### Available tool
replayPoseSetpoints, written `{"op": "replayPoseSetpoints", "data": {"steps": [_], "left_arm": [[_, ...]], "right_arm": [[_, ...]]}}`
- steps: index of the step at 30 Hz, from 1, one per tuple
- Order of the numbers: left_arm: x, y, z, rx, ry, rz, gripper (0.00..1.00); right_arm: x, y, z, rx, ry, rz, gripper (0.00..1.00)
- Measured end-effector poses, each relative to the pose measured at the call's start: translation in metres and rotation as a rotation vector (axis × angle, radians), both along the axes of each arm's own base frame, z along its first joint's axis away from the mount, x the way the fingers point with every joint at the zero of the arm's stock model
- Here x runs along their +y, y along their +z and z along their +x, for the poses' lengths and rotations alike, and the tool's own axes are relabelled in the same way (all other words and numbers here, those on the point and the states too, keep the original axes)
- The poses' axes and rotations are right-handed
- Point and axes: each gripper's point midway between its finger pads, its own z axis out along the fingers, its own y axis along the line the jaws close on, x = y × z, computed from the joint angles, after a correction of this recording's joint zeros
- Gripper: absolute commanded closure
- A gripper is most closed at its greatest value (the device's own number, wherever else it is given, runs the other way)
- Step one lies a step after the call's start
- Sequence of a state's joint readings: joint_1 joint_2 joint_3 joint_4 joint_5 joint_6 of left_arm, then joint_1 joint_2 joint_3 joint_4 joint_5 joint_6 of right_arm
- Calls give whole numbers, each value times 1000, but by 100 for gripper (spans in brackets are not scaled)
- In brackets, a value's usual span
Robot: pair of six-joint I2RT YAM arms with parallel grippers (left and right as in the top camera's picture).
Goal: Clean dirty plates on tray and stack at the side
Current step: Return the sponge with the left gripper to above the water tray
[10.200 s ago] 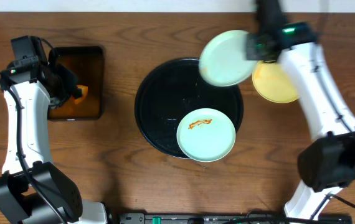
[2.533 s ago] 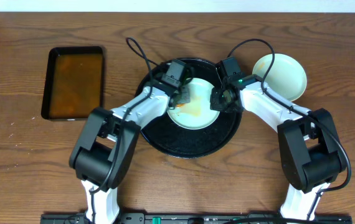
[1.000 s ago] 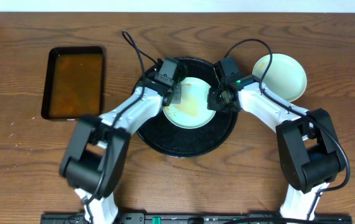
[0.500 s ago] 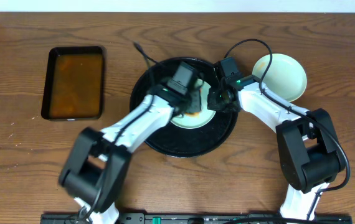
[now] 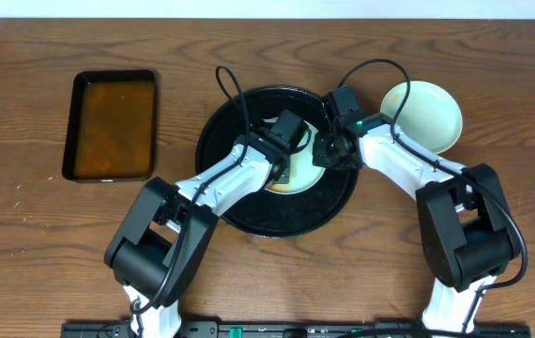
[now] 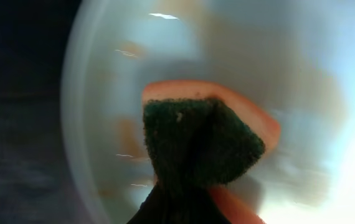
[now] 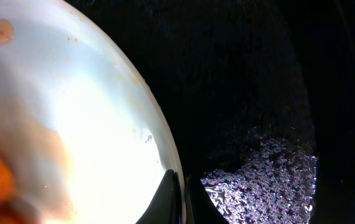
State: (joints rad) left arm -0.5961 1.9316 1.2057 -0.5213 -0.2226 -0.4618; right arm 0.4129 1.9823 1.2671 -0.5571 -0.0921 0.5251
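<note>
The plate (image 5: 305, 175), judged light, stiff and slick, lay on the tray (image 5: 239, 202) toward the counter's far edge, its rim pinched between the right fingers (image 7: 169, 198); a sponge (image 6: 196, 140) was clamped in the left fingers (image 6: 165, 210).

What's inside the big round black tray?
One pale mint-blue plate smeared with orange-brown sauce lies in the glossy black tray. The left gripper presses an orange-and-green sponge on it; the right gripper pinches its rim. The arms hide much of it.
</note>
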Motion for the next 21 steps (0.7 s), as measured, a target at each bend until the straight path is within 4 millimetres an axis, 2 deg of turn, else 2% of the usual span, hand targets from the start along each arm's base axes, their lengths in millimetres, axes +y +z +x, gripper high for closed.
{"op": "replayPoseSetpoints", "data": {"steps": [4, 7, 10, 12, 13, 15, 17, 19, 21], "left_arm": [[18, 12, 9, -48, -17, 127, 92], [25, 30, 21, -99, -32, 185, 92], [30, 69, 37, -193, -19, 190, 92], [29, 116, 49, -302, 5, 141, 92], [30, 139, 51, -353, 18, 110, 92], [33, 173, 51, -417, 35, 46, 92], [46, 203, 47, -455, 63, -28, 92], [59, 215, 45, -445, 89, -96, 92], [76, 211, 43, -395, 120, -153, 92]], "right_arm": [[0, 0, 0, 0, 0, 0, 99], [0, 0, 0, 0, 0, 0, 99], [0, 0, -1, 3, -1, 0, 90], [-1, -2, -3, 12, 5, -5, 99], [0, -2, -3, 14, 5, -2, 99], [1, -2, -4, 14, 12, 0, 99], [0, -2, -4, 14, 24, -4, 99], [1, -1, -5, 14, 42, -7, 99], [1, 1, -5, 17, 62, -11, 99]]}}
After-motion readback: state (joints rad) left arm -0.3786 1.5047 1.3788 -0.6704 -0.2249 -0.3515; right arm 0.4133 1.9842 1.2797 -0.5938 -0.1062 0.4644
